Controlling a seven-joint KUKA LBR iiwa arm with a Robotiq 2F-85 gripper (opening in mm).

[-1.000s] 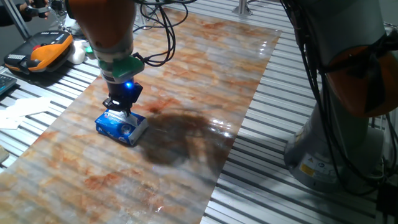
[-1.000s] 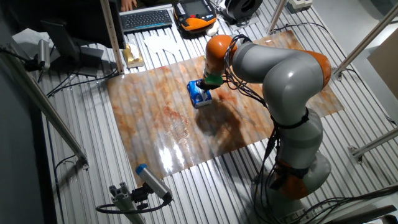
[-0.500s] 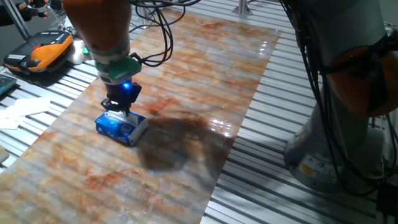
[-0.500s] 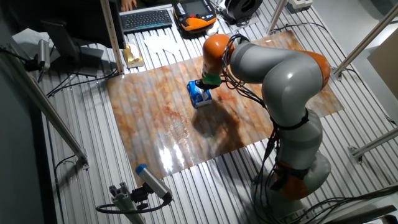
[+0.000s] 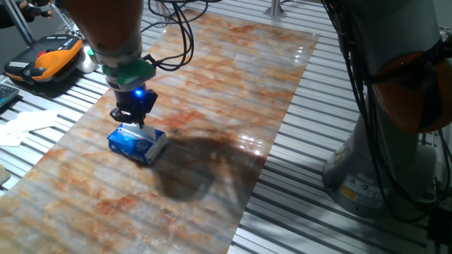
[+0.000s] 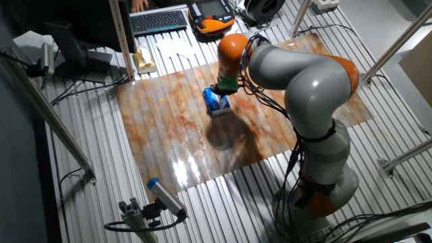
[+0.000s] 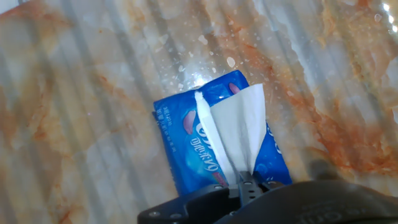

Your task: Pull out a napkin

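- Black two-finger tool (image 5: 134, 121) (image 7: 245, 182), fingers pressed together, pinching thin white tissue napkin (image 7: 239, 127) at its top.
- Napkin stretched in a taut fan from the slot of the small blue-and-white plastic tissue pack (image 5: 136, 143) (image 6: 217, 103) (image 7: 217, 137) up to the tool.
- Pack lies flat on glossy marble-patterned orange-white surface (image 5: 212, 92) (image 6: 182, 128) (image 7: 93, 93).
- Orange-and-grey robot arm (image 6: 297, 74) reaches over the pack.

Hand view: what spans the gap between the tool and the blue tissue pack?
A thin white tissue napkin, stretched from the blue plastic tissue pack up into the tool; nothing else.
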